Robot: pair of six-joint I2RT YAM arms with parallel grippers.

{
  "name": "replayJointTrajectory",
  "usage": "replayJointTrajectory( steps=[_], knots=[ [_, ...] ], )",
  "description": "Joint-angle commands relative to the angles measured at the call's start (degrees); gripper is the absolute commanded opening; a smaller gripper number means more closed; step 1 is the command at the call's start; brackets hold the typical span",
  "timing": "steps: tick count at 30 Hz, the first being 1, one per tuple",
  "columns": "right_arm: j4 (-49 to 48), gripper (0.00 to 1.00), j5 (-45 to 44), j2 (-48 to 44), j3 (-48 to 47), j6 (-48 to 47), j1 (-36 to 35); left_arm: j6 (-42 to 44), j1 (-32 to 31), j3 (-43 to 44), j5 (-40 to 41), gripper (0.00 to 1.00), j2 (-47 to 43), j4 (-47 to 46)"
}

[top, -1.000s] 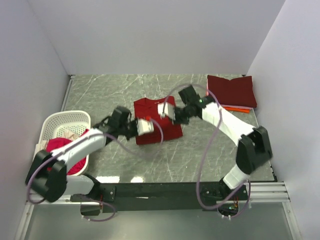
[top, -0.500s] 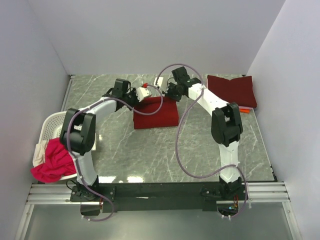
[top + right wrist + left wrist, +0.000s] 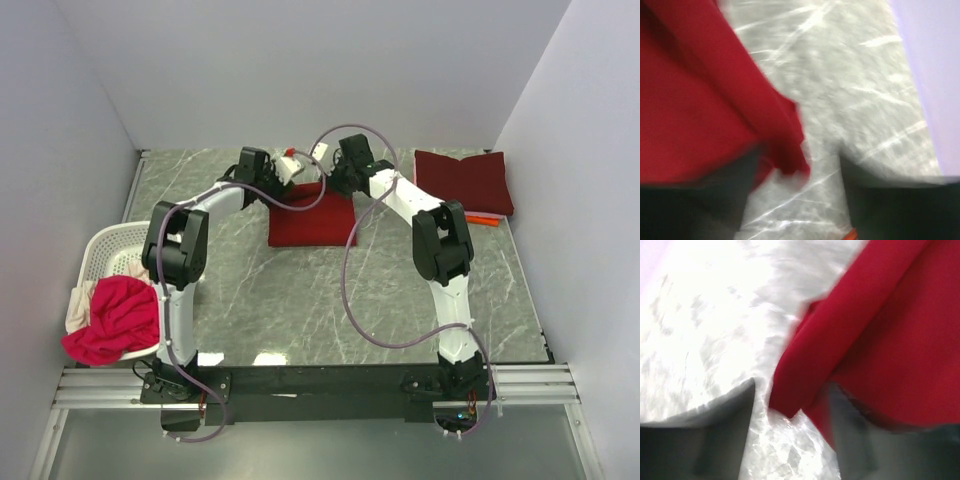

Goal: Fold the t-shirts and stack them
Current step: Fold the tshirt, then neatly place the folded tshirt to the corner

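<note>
Now the dark red shirt (image 3: pixel 312 215) lies folded in half toward the back of the counter (image 3: pixel 400 290), its near edge carried over a moment ago; left end effector (image 3: pixel 792 390) and right end effector (image 3: pixel 797 160) stand apart, corners released, so this fold looks finished

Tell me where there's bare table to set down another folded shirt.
Widest bare table: on the near side of the red shirt, between basket and right arm. Also the left rear corner. Crowded: right rear, by the maroon stack.
</note>
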State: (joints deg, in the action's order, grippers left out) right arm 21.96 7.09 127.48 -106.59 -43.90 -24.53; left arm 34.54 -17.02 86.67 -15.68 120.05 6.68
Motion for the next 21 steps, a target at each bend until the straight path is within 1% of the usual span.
replayJointTrajectory(
  steps=[1, 2, 3, 4, 5, 6, 7, 8, 9, 10, 11, 12, 14, 16, 17, 19, 20, 21],
  knots=[
    [-10.9, 0.84, -9.6, 0.3, -2.1, 6.9, 0.5, -15.9, 0.5, 8.1, 13.5, 0.72, 1.8, -1.3],
    [-14.1, 0.86, -13.1, 0.0, -1.9, 9.9, 0.5, -24.2, 0.6, 10.9, 18.0, 0.91, 2.0, 1.3],
    [-13.7, 0.86, -14.4, -0.3, -2.1, 13.7, 0.7, -27.6, 0.6, 16.1, 18.8, 0.98, 1.9, 4.2],
    [-12.3, 0.86, -13.4, -0.7, -2.3, 15.2, 1.0, -30.1, 0.6, 17.5, 19.3, 0.99, 0.9, 6.6],
    [-9.2, 0.86, -11.9, -2.4, -2.1, 19.9, 2.2, -33.5, 0.6, 17.6, 18.1, 0.99, -0.6, 8.2],
    [-7.7, 0.86, -9.8, -3.4, -1.4, 22.3, 2.9, -34.2, 0.7, 14.2, 17.1, 0.99, -5.2, 7.3],
    [-5.9, 0.86, -3.3, -4.2, -0.9, 24.5, 3.6, -36.4, 0.8, 11.4, 16.1, 0.99, -8.0, 5.7],
    [-1.9, 0.86, 0.3, -5.7, -0.6, 28.7, 5.4, -38.0, 0.8, 8.6, 14.3, 0.99, -10.6, 2.6],
    [0.0, 0.86, 4.6, -5.9, -0.6, 31.4, 6.2, -39.0, 1.1, 4.3, 9.1, 0.99, -14.6, 1.8],
    [1.5, 0.86, 12.2, -6.0, -0.6, 34.0, 7.3, -40.1, 1.2, 3.0, 6.0, 0.99, -15.9, 1.6],
    [4.3, 0.86, 16.4, -5.5, -0.5, 36.1, 8.1, -43.0, 1.2, 2.3, 3.7, 0.95, -16.6, 2.0],
    [5.2, 0.86, 18.9, -5.1, -0.6, 39.8, 9.3, -44.1, 1.2, 2.3, -2.9, 0.91, -16.3, 4.0],
    [6.6, 0.86, 23.7, -3.9, -0.3, 43.7, 10.0, -48.0, 1.3, 2.1, -8.5, 0.81, -14.4, 5.1],
    [6.3, 0.86, 24.0, -3.1, 0.2, 48.0, 10.6, -51.0, 1.2, 0.8, -13.3, 0.75, -12.8, 4.1],
    [5.4, 0.86, 22.5, -2.3, 0.4, 51.0, 10.6, -51.5, 1.2, 0.6, -13.3, 0.68, -10.9, 4.0],
    [4.8, 0.86, 20.2, -1.3, 0.2, 53.3, 10.6, -52.6, 1.2, 0.3, -12.5, 0.65, -8.8, 3.7],
    [3.9, 0.86, 19.4, -0.1, -0.1, 55.4, 10.6, -53.0, 1.2, 0.4, -12.4, 0.57, -6.3, 4.1],
    [3.7, 0.86, 18.4, 0.7, -0.5, 56.1, 10.6, -53.3, 1.2, 0.9, -12.7, 0.53, -5.0, 4.3]
  ],
)
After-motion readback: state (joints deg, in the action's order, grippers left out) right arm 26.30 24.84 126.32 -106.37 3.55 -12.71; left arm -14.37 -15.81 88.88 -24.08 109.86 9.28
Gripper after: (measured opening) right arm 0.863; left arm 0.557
